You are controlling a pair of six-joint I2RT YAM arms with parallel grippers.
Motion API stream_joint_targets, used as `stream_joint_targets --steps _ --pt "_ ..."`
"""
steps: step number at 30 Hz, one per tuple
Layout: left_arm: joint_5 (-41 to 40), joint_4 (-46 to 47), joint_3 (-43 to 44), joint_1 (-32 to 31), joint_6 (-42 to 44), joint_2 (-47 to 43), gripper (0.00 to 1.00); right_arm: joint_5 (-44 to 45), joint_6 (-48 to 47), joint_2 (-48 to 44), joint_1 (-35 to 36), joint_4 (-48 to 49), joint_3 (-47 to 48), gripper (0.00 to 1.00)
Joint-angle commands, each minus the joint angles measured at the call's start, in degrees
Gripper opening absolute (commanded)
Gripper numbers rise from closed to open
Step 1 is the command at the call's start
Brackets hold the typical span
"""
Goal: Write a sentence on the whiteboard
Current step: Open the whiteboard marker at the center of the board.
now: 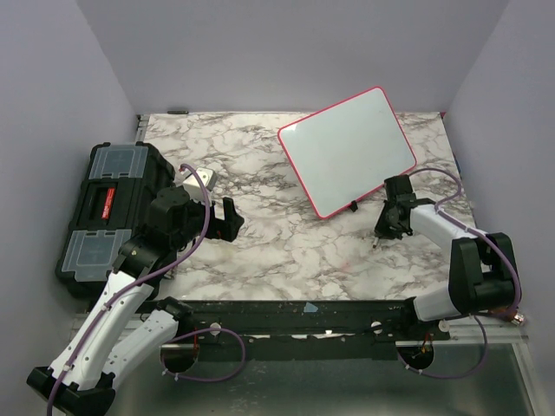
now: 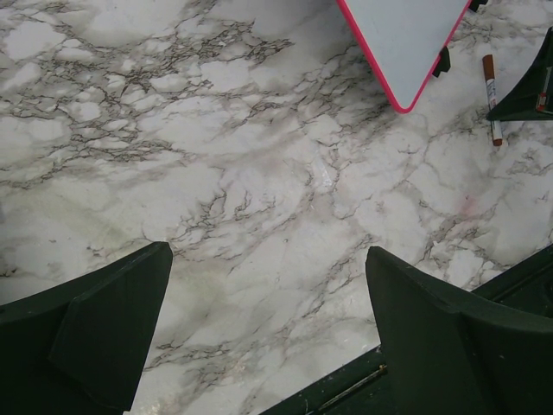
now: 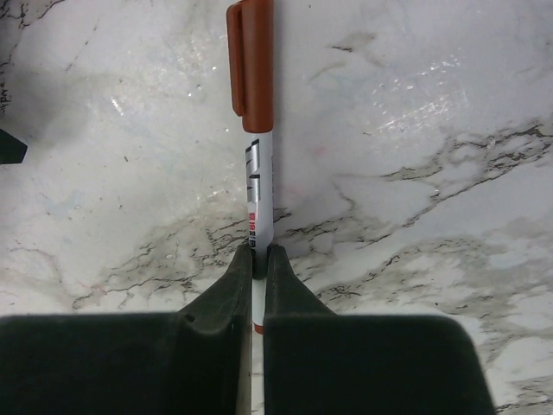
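The whiteboard (image 1: 347,149) (image 2: 402,43), white with a pink-red rim, lies tilted at the back right of the marble table. Its face looks blank and no sentence shows on it. A white marker with a brown-red cap (image 3: 257,156) (image 2: 491,95) lies on the marble just in front of the board's near corner. My right gripper (image 1: 390,224) (image 3: 259,255) is shut on the marker's barrel, with the cap pointing away from the fingers. My left gripper (image 1: 227,218) (image 2: 268,259) hangs open over bare marble at centre left, holding nothing.
A black toolbox (image 1: 108,212) with clear lid compartments sits at the left edge of the table, beside the left arm. A black rail (image 1: 286,316) runs along the near edge. Lilac walls enclose the table on three sides.
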Motion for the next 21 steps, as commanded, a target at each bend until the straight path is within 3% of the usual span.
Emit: stream_joint_targets --steps 1,15,21 --pt "-1.26 0.81 -0.47 -0.17 -0.02 -0.47 0.97 -0.25 -0.92 -1.75 0.88 -1.04 0.47 0.01" --pt "-1.08 2.63 -1.72 -0.22 -0.51 -1.41 0.98 -2.4 -3.96 -10.39 1.42 -8.48 6.16 0.01" --pt "-0.41 4.59 -3.69 -0.21 -0.83 -3.34 0.98 -11.13 -7.14 -16.65 1.45 -5.97 7.77 0.01"
